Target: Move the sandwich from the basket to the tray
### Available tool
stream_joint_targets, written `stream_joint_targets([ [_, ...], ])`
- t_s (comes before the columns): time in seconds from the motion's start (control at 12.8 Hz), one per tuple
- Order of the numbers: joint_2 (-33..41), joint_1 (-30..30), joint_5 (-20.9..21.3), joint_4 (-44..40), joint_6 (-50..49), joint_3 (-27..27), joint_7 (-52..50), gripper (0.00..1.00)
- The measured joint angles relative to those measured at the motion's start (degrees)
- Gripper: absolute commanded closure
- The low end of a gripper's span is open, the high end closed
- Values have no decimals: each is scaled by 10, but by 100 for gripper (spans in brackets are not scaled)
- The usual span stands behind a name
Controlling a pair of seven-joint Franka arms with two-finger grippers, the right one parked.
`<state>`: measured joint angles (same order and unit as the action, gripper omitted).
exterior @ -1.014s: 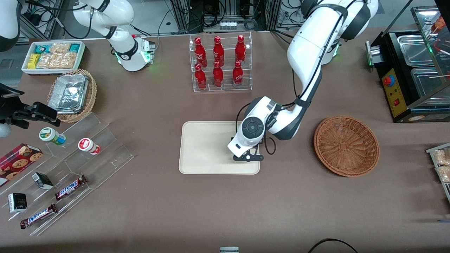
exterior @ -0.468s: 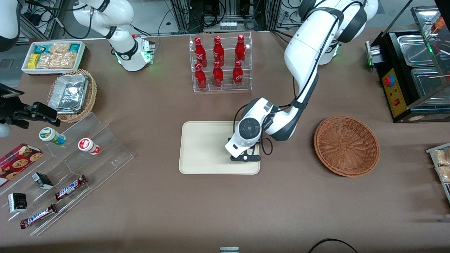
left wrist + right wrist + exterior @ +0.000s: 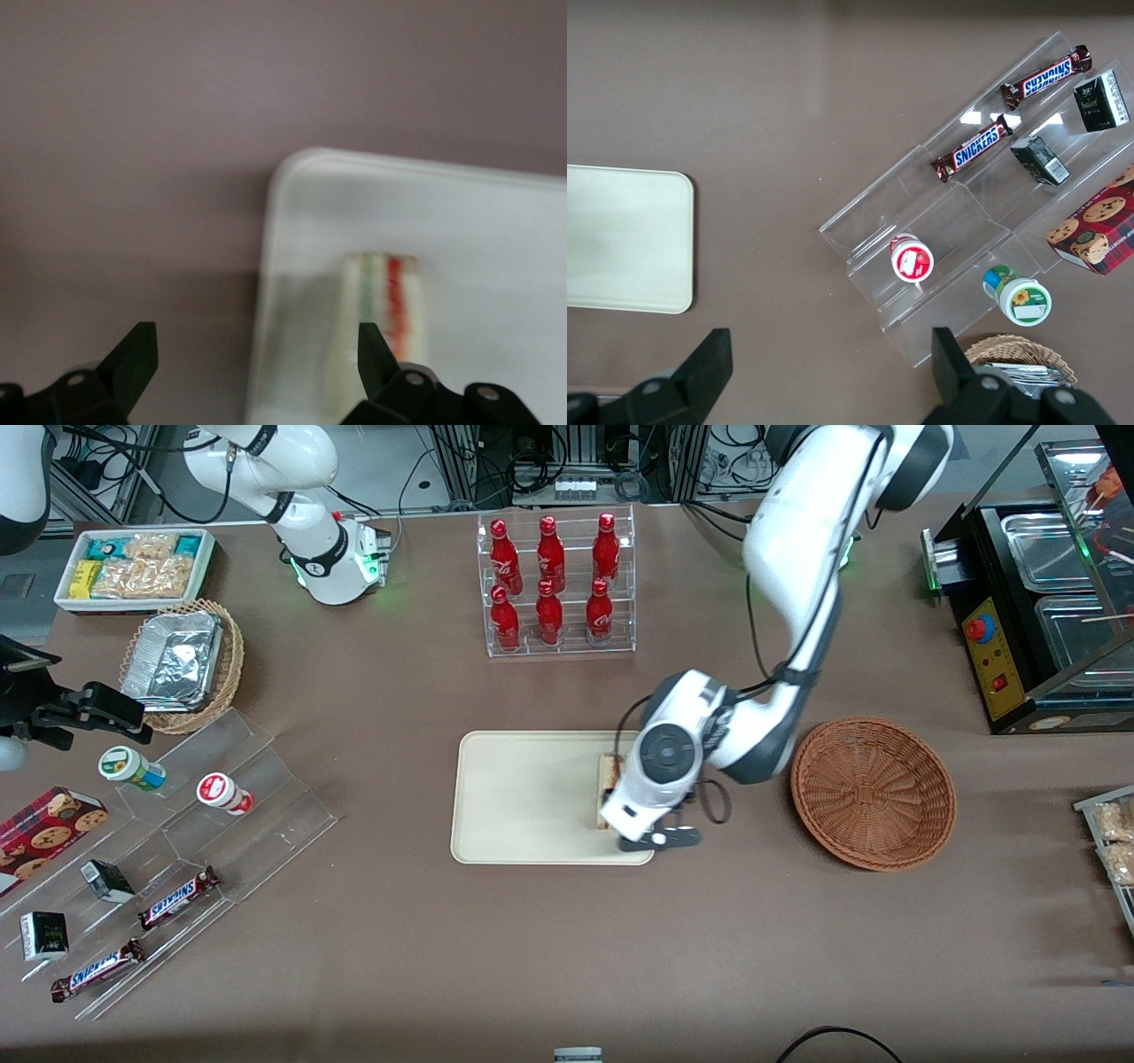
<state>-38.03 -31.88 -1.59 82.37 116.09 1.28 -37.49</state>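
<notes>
The sandwich point(image 3: 608, 786) lies on the cream tray point(image 3: 523, 797), close to the tray edge nearest the basket. Its red and green filling shows in the left wrist view point(image 3: 383, 305), where the tray's corner point(image 3: 478, 221) is also seen. The reddish-brown wicker basket point(image 3: 873, 793) is empty and stands beside the tray, toward the working arm's end. My left gripper point(image 3: 660, 837) hangs over the tray's corner nearest the front camera on the basket's side. It is open and empty point(image 3: 257, 363), with the sandwich beside one finger point(image 3: 374, 350).
A clear rack of red bottles point(image 3: 554, 584) stands farther from the front camera than the tray. A stepped acrylic display with snacks point(image 3: 177, 850), a lighter wicker basket with foil point(image 3: 182, 664) and a white snack bin point(image 3: 133, 567) lie toward the parked arm's end. A black machine point(image 3: 1045, 602) stands near the basket.
My left gripper has moved toward the basket. The sandwich, hidden under the wrist before, now lies partly uncovered on the tray.
</notes>
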Motion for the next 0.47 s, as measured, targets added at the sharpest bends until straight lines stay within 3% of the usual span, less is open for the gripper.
stream_joint_targets([
  [0.47,126,5,-2,42,-85,129,73,0],
])
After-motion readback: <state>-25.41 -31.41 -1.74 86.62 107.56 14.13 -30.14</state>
